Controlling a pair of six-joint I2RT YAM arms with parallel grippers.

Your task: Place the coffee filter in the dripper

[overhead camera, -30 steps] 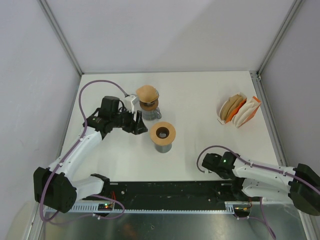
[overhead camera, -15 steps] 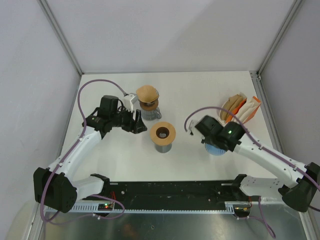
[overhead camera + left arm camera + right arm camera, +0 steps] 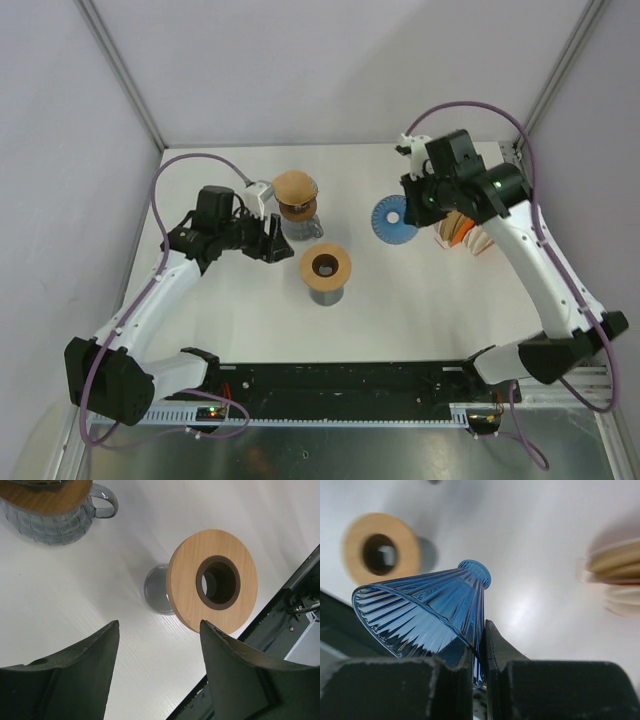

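Pinching the blue dripper (image 3: 430, 615) by its thin rim at 9 o'clock of the filters (image 3: 478, 222), right fingers (image 3: 501, 656) might have let it pivot and drop; left fingers (image 3: 75, 680) gaped wide, empty.

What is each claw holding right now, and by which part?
The right claw pinches the blue dripper by the wall at its wide rim; the left claw is open, holding nothing.

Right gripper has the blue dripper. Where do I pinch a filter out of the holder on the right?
Among the filters, pinch an outer one by its exposed top edge, coming down from above. They stand on edge, packed side by side in their holder, so only the upper rims look free; a side approach would likely hit the holder. Both views are poor here.
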